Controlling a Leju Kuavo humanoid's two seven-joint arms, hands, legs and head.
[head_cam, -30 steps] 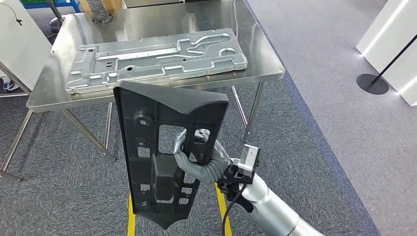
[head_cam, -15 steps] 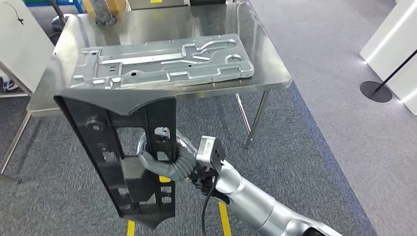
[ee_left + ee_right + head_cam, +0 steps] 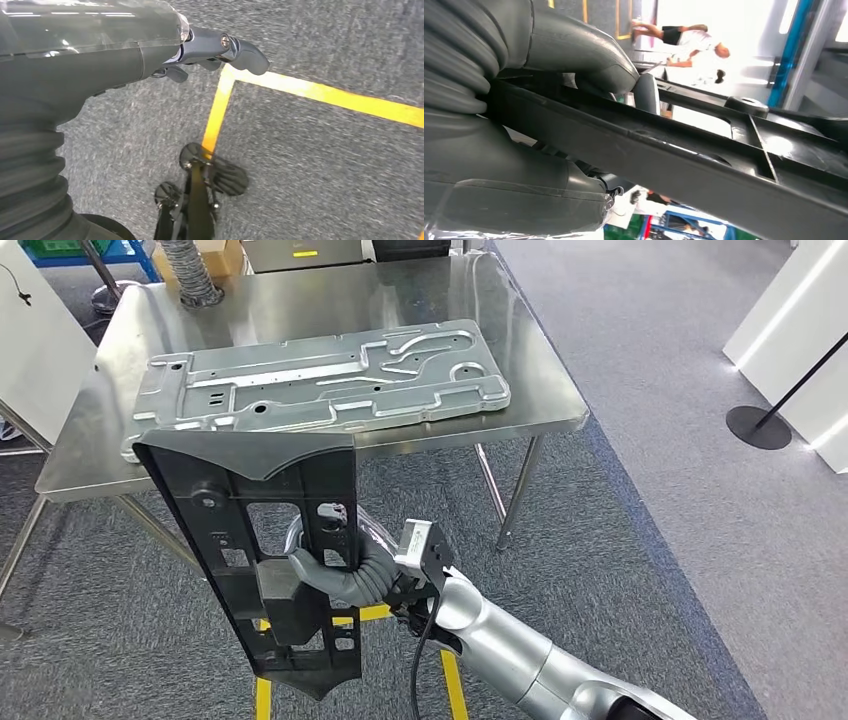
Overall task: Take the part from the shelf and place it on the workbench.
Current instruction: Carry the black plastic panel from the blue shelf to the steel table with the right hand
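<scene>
Step in hand: I am carrying the black plastic part [image 3: 262,550] toward the workbench [image 3: 545,390]; by my judgement the pick from the shelf is done and the placing is not yet begun.

Right hand: my right hand [image 3: 340,575] is gripping the part, fingers [image 3: 310,570] hooked through one of its openings and wrapped round a rib; in the right wrist view the thumb and a finger [image 3: 646,92] are clamping the rib from both sides.

Part's position: I am holding it nearly upright, tilted a little, in front of the bench's near edge and below the tabletop level, over the carpet with yellow floor tape [image 3: 264,698] beneath it.

Left hand: my left hand [image 3: 200,50] is hanging over the floor, holding nothing; its fingers are stretched out.

On the bench: a large stamped metal plate [image 3: 320,375] is lying across most of the top.

Next move calls for: I am judging that the part must be lifted above the edge, tipped flatter, and set down on bare steel near the plate or upon it.

Risk: the long part could catch the table edge while I am raising it.
</scene>
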